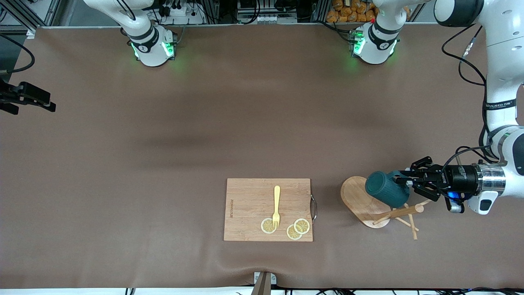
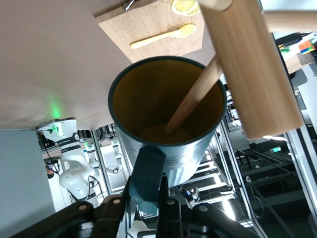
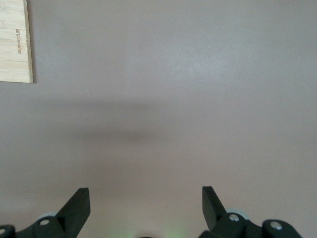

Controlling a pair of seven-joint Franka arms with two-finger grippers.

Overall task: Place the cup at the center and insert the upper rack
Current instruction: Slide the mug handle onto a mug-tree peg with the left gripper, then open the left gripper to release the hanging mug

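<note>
The dark teal cup [image 1: 386, 189] hangs over the wooden upper rack [image 1: 362, 199] near the left arm's end of the table. The rack stands upright, with its post [image 1: 403, 212] pointing up and thin pegs [image 1: 412, 228] spread beside it. My left gripper [image 1: 406, 184] is shut on the cup's handle [image 2: 148, 173]. In the left wrist view a peg [image 2: 194, 98] reaches into the cup's yellowish inside [image 2: 158, 99], and the post [image 2: 247, 64] runs close by. My right gripper [image 3: 146, 203] is open and empty over bare table. It shows at the left edge of the front view.
A bamboo cutting board [image 1: 249, 213] lies near the front camera at mid-table. It carries a yellow fork [image 1: 276, 205] and three lemon slices [image 1: 301, 225]. Its corner shows in the right wrist view [image 3: 15, 39]. A brown mat [image 1: 163, 143] covers the table.
</note>
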